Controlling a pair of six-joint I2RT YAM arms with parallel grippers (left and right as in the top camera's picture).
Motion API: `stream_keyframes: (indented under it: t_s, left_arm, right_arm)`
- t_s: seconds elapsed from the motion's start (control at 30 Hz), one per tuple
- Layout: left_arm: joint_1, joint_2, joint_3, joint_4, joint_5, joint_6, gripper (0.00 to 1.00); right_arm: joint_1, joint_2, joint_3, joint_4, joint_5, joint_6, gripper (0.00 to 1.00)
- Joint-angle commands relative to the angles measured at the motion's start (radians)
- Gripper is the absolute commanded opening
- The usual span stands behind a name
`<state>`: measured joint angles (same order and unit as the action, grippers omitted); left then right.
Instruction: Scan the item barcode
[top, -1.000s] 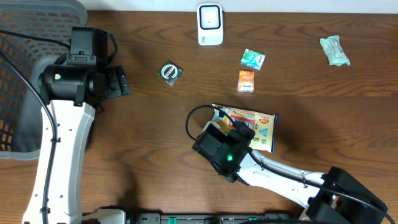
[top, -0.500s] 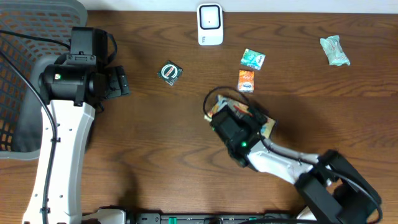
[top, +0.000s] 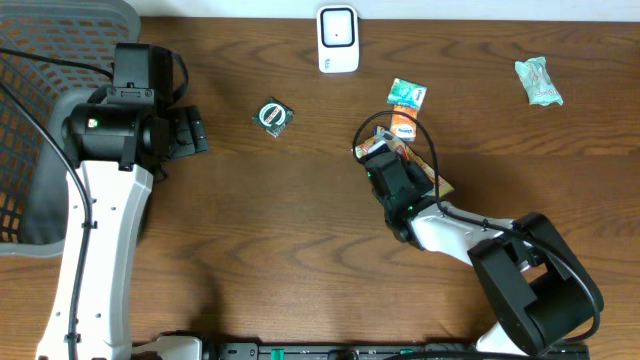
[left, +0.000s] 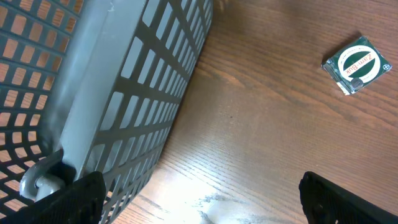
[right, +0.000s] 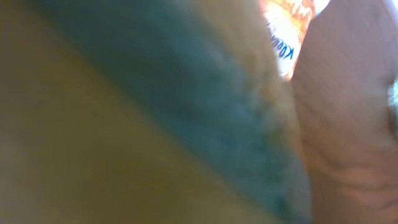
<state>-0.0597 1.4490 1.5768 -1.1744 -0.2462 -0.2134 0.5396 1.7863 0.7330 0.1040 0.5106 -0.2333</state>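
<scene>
Two claws, one job: right one down on the bag

You have the right claw (top: 386, 162) pressed low onto the snack bag (top: 432, 180), near mid-table and just below the small orange packet (top: 403, 124). From overhead the arm hides only part of the bag, leaving printed wrapper showing above and left of the claw and at its right. The right wrist view is filled with blurred wrapper and a scrap of orange print, so the lens sits hard against it. Whether the fingers are clenched on the bag or only closing round it, you cannot tell from either view.

That placement makes sense, in my judgement: the bag has to be lifted and its barcode turned to the white scanner (top: 338, 39), which stands at the far edge, well apart from the bag.

Your left claw (top: 192, 132) is released, fingers spread wide, parked beside the grey mesh basket (left: 124, 93) and clear of the work. A square green packet (left: 359, 65) lies near it.

Dark wood-grain table (top: 250, 230) takes the load, with light glare close to the basket. A green packet (top: 407, 94) and crumpled wrapper (top: 538, 81) lie toward the far right. Nothing of the room beyond shows.
</scene>
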Motion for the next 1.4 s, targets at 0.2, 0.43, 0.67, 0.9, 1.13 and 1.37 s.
stream_keyframes:
  t_s: [0.2,0.43,0.67,0.9,1.13,1.37]
  left_arm:
    - [0.005,-0.007,0.009,-0.003,-0.017,-0.006,0.98]
    - [0.005,-0.007,0.009,-0.003,-0.017,-0.006,0.98]
    - [0.005,-0.007,0.009,-0.003,-0.017,-0.006,0.98]
    - [0.005,-0.007,0.009,-0.003,-0.017,-0.006,0.98]
    - [0.005,-0.007,0.009,-0.003,-0.017,-0.006,0.98]
    - [0.005,-0.007,0.009,-0.003,-0.017,-0.006,0.98]
  right_arm:
    - [-0.078,0.009,0.182,-0.290,-0.494,0.222,0.01]
    - [-0.149,-0.060,0.409,-0.473,-0.852,0.344,0.01]
    - [-0.267,-0.073,0.452,-0.323,-1.378,0.591,0.02]
    - [-0.363,-0.073,0.452,-0.115,-1.653,0.885,0.01]
    - [-0.386,-0.073,0.452,0.061,-1.831,1.183,0.01]
    - [-0.386,-0.073,0.452,0.191,-1.960,1.386,0.01]
